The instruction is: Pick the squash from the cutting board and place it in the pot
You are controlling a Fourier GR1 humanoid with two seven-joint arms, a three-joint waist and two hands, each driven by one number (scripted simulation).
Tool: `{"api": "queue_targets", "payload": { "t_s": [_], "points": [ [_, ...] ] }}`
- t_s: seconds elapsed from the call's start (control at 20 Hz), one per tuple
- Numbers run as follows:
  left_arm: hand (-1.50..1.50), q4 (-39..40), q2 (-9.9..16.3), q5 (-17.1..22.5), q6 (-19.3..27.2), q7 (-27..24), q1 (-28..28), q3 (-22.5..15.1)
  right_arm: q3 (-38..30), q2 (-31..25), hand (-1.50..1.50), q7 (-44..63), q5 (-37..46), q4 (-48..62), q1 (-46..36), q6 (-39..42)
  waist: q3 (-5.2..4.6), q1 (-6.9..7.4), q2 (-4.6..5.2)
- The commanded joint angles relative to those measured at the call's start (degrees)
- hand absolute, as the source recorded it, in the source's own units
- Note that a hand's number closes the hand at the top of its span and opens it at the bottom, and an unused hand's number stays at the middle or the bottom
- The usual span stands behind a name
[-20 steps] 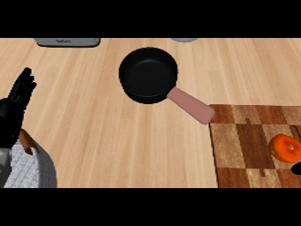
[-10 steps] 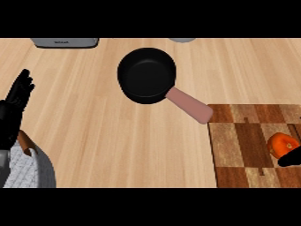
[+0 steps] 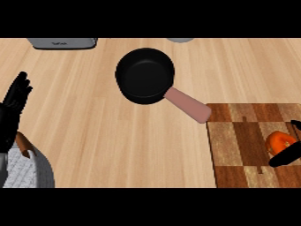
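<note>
Squash (image 3: 280, 141) sat on the board (image 3: 244, 145) at my right, small, round, probably stiff, smooth and apt to roll. My right hand (image 3: 296, 148) bracketed it, uncurled, holding nothing; I judged its broad middle the best hold. My left hand (image 3: 9, 108) rested open.

The round black pot with a pinkish handle (image 3: 145, 75) is sitting mid-counter, left of and behind the striped wooden cutting board (image 3: 244, 145), on which the orange squash (image 3: 280, 141) is lying near the right edge.
</note>
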Motion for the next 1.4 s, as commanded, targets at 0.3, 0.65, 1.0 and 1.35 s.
{"api": "queue_targets", "payload": {
  "t_s": [0.3,0.65,1.0,1.35],
  "points": [
    [0.00,1.9,-1.7,-0.9,-1.1,1.1,7.3,-0.8,-0.6,3.0,-1.50,-4.9,1.8,8.3,-2.1,1.6,-1.11,0.29,0.71],
    [0.00,2.7,-2.2,-1.1,-2.1,1.6,6.6,0.2,2.0,5.8,1.50,-9.3,6.6,10.8,-4.4,0.8,-1.11,0.39,0.84],
    [0.00,1.7,-0.7,-0.5,-4.6,0.9,7.7,2.8,-0.1,4.6,1.50,-10.7,6.9,12.3,-4.8,2.8,-1.13,0.19,0.67],
    [0.00,0.1,-2.9,-2.2,-5.9,2.8,-0.9,-3.6,18.1,28.3,1.50,0.9,18.4,2.0,-27.6,-1.5,-1.68,12.95,2.48]
  ]
}}
